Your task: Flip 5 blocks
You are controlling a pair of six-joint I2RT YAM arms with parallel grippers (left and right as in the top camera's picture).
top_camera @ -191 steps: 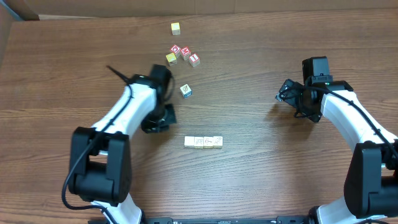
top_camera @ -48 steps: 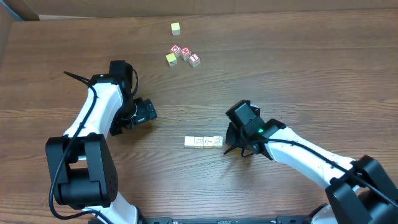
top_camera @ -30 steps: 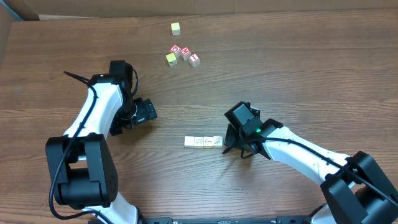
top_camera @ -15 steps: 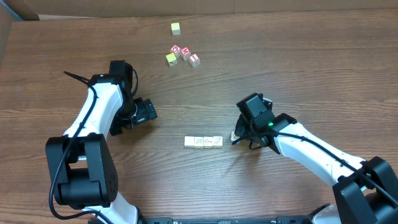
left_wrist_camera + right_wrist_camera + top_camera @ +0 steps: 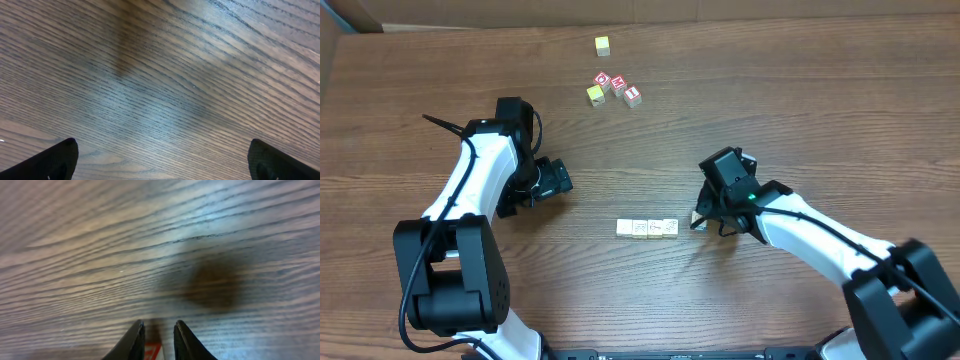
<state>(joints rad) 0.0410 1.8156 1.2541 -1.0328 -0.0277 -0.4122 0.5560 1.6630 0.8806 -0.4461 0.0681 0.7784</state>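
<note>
Several pale blocks (image 5: pixel 647 228) lie side by side in a short row at the table's middle. One more pale block (image 5: pixel 697 219) sits just right of the row, at the tips of my right gripper (image 5: pixel 705 217). In the right wrist view this block (image 5: pixel 153 352) shows a white face with a red mark. It lies low between the narrowed fingers of the right gripper (image 5: pixel 159 327), against the left one. I cannot tell whether the right finger touches it. My left gripper (image 5: pixel 556 182) stands wide open over bare wood, far left of the row. The left wrist view shows the left gripper (image 5: pixel 165 159) with nothing between its fingers.
Three red-faced cubes (image 5: pixel 618 86) and a yellow cube (image 5: pixel 594 94) cluster at the back of the table. Another yellow cube (image 5: pixel 603 45) lies beyond them. A cardboard edge (image 5: pixel 520 12) runs along the far side.
My right gripper has moved left toward the row's end, and its jaws have narrowed. A single block now shows at its tips. The left arm has moved left and opened its gripper.
</note>
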